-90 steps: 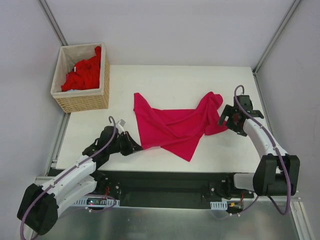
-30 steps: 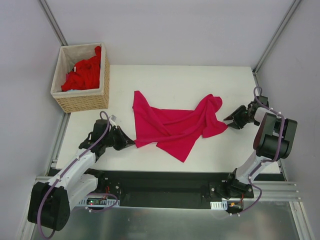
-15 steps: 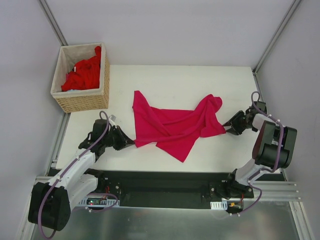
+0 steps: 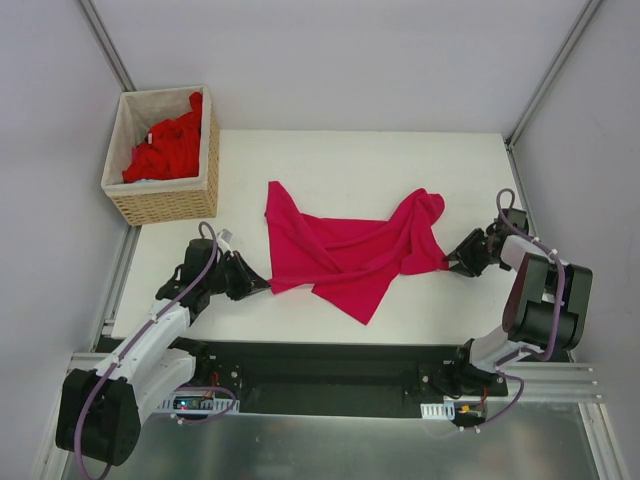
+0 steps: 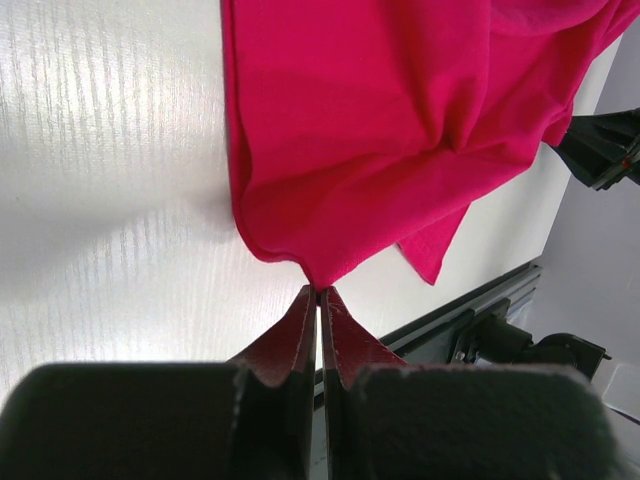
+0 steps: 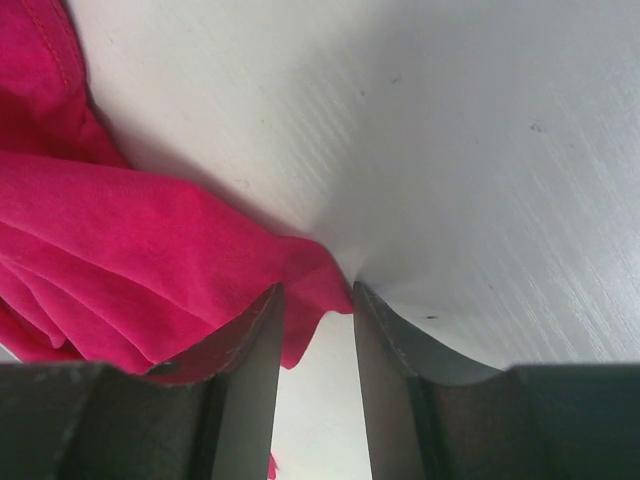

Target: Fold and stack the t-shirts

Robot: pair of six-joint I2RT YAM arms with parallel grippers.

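A magenta-crimson t-shirt (image 4: 350, 250) lies crumpled and spread across the middle of the white table (image 4: 350, 165). My left gripper (image 4: 262, 284) is shut on the shirt's near-left corner, and in the left wrist view the fingertips (image 5: 318, 292) pinch a point of cloth (image 5: 400, 120). My right gripper (image 4: 452, 262) is at the shirt's right edge. Its jaws stand apart, and a tip of the cloth (image 6: 120, 270) lies between the right gripper's (image 6: 315, 300) fingers. Several brighter red t-shirts (image 4: 165, 150) are heaped in the basket.
A woven wicker basket (image 4: 165, 205) with a white liner stands at the table's far left corner. A black rail (image 4: 340, 360) runs along the near edge between the arm bases. Grey walls close in on both sides.
My right gripper has slid left up to the shirt's right corner, and its jaws have closed most of the way around the cloth tip. The left arm and the shirt have hardly moved.
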